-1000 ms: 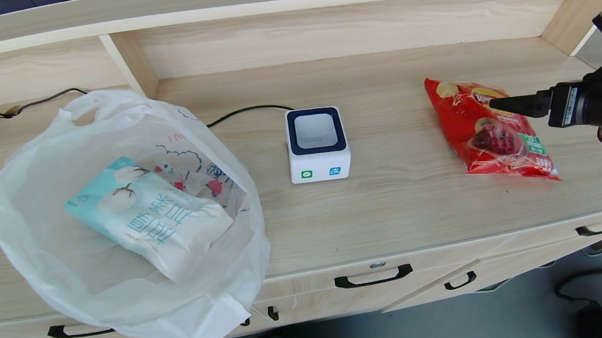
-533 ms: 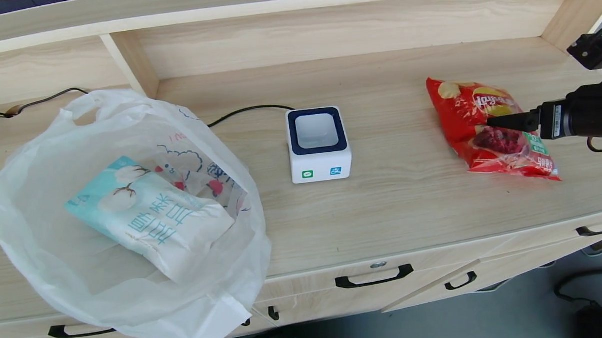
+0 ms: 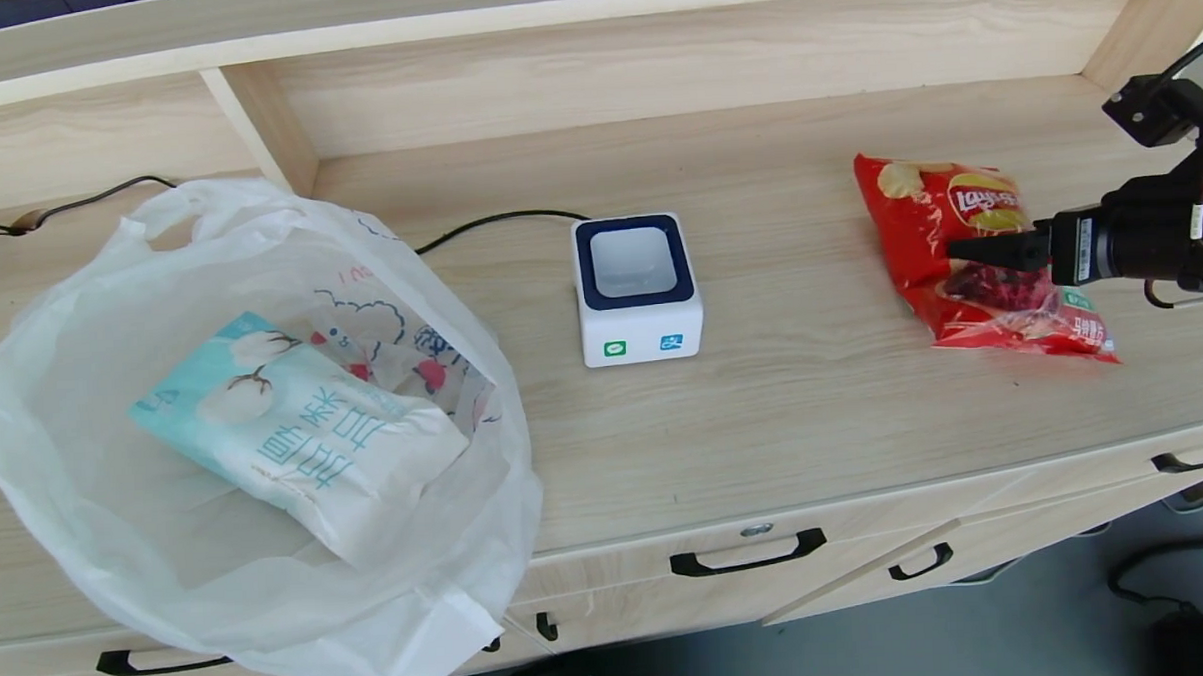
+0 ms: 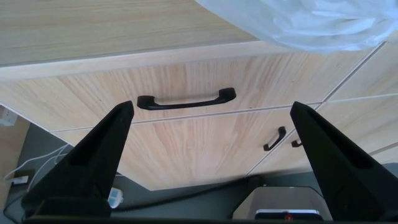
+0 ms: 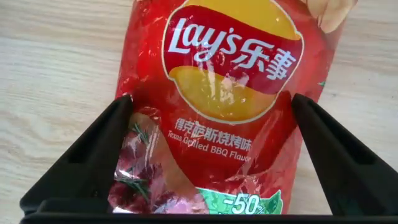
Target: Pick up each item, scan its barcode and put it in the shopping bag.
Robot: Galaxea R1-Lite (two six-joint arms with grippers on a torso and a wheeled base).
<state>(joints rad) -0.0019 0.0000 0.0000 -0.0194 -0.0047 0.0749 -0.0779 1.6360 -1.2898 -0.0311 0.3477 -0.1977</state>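
Right wrist view has the right tool (image 5: pixel 211 102) spread wide, one finger on each side of the red chip bag (image 5: pixel 230 62). Can't tell if it's actually touching. The chip bag lies flat at the right end of the desk (image 3: pixel 814 401), well apart from the white barcode scanner (image 3: pixel 638 287) in the middle. The shopping bag (image 3: pixel 60 297) sits at the left end with a tissue pack (image 3: pixel 294 429) inside. The left tool (image 4: pixel 211 106) is spread too, down in front of a drawer handle (image 4: pixel 186 99).
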